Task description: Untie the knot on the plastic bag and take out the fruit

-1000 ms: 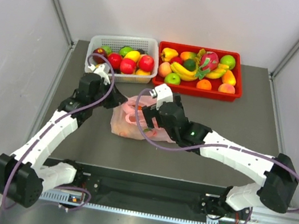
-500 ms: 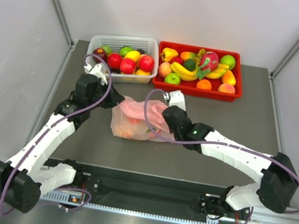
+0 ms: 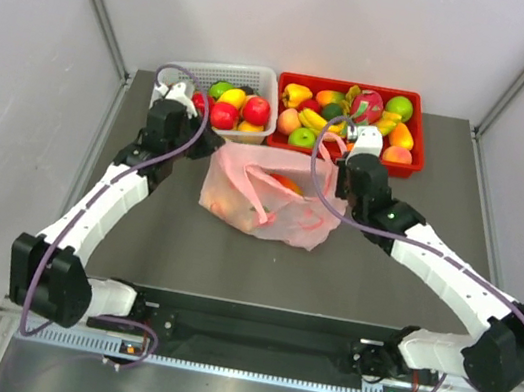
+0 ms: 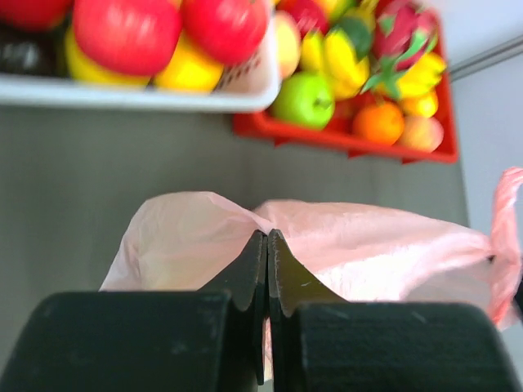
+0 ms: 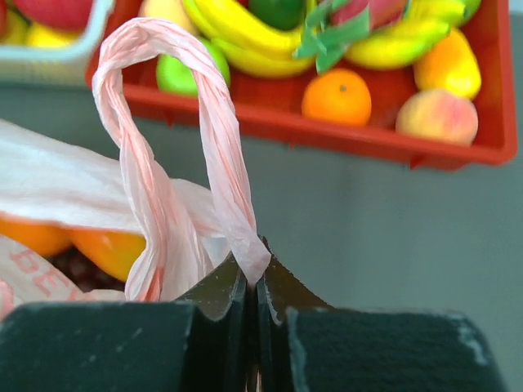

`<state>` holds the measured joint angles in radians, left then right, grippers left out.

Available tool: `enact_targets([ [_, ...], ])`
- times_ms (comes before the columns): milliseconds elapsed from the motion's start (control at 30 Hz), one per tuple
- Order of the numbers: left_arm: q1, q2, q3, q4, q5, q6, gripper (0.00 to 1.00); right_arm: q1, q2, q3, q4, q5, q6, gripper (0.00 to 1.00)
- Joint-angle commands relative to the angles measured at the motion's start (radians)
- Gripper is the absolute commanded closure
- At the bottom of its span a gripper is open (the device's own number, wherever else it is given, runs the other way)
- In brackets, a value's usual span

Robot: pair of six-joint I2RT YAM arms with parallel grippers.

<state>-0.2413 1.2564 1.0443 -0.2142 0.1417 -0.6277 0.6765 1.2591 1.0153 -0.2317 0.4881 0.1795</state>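
Pinching left claw [image 4: 267, 238]: fingers pressed together on a fold of the plastic bag [image 3: 265, 207] at its far-left corner. The pink film fans out to both sides of the tips.
Right claw [image 5: 255, 273]: fingers together, clamped on the foot of a twisted handle loop [image 5: 219, 139] of the same bag. The loop stands up above the tips and arches over to the left.
Between the claws: the bag's far edge is drawn out wide, with the left claw at one end and the right claw at the other.
Plastic bag: hangs stretched open from both claws above the worktop [image 3: 418, 234], about midway between its left and right edges and nearer the far edge than the near one. It is translucent pink and hangs just in front of the basket and the tray.
Fruit [image 5: 105, 249]: inside the bag. Rounded orange pieces show under the lifted film beside the right claw. Something dark lies below them, too hidden to name.
White basket [image 3: 253, 75]: at the far edge of the worktop, left of centre, heaped with red, yellow and green pieces. The left arm's wrist is just beside its near-left corner.
Red tray [image 3: 423, 143]: at the far edge, just right of the basket, filled with mixed colourful pieces.
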Motion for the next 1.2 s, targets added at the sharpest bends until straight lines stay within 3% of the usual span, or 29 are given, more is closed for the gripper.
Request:
enact_targets([
  [0,0.017,0.008,0.095,0.206,0.047,0.02,1.0,-0.028,0.031,0.077,0.169,-0.043,-0.072,1.0],
  [133,0.019,-0.07,0.047,0.242,0.101,0.045,1.0,-0.031,-0.006,0.028,0.284,-0.08,-0.1,1.0],
  [267,0.017,-0.324,-0.255,0.306,0.104,0.016,1.0,-0.029,-0.09,-0.099,0.402,-0.141,-0.103,1.0],
  [433,0.014,-0.583,-0.628,0.26,0.125,-0.113,1.0,-0.029,-0.161,-0.251,0.431,-0.262,-0.107,1.0],
  [567,0.013,-0.814,-0.763,0.219,0.206,-0.223,1.0,-0.028,-0.185,-0.343,0.446,-0.361,-0.095,1.0],
  [600,0.013,-0.843,-0.768,0.147,0.217,-0.237,1.0,-0.028,-0.199,-0.354,0.456,-0.384,-0.094,1.0],
  [667,0.011,-0.91,-0.748,0.092,0.234,-0.233,0.84,-0.028,-0.213,-0.374,0.46,-0.402,-0.097,1.0],
  [733,0.011,-0.928,-0.678,0.0,0.234,-0.211,0.58,-0.029,-0.225,-0.376,0.462,-0.428,-0.112,1.0],
  [767,0.011,-0.927,-0.647,-0.034,0.231,-0.186,0.38,-0.029,-0.23,-0.367,0.456,-0.442,-0.12,1.0],
  [867,0.011,-0.859,-0.497,-0.126,0.233,-0.1,0.01,-0.029,-0.23,-0.339,0.431,-0.485,-0.146,1.0],
  [1000,0.011,-0.657,-0.235,-0.249,0.278,0.084,0.01,-0.028,-0.215,-0.307,0.405,-0.56,-0.172,1.0],
  [1067,0.01,-0.522,-0.155,-0.342,0.271,0.179,0.01,-0.029,-0.21,-0.29,0.391,-0.575,-0.172,1.0],
  [1167,-0.009,-0.402,-0.072,-0.356,0.297,0.253,0.01,-0.029,-0.207,-0.274,0.384,-0.6,-0.172,1.0],
])
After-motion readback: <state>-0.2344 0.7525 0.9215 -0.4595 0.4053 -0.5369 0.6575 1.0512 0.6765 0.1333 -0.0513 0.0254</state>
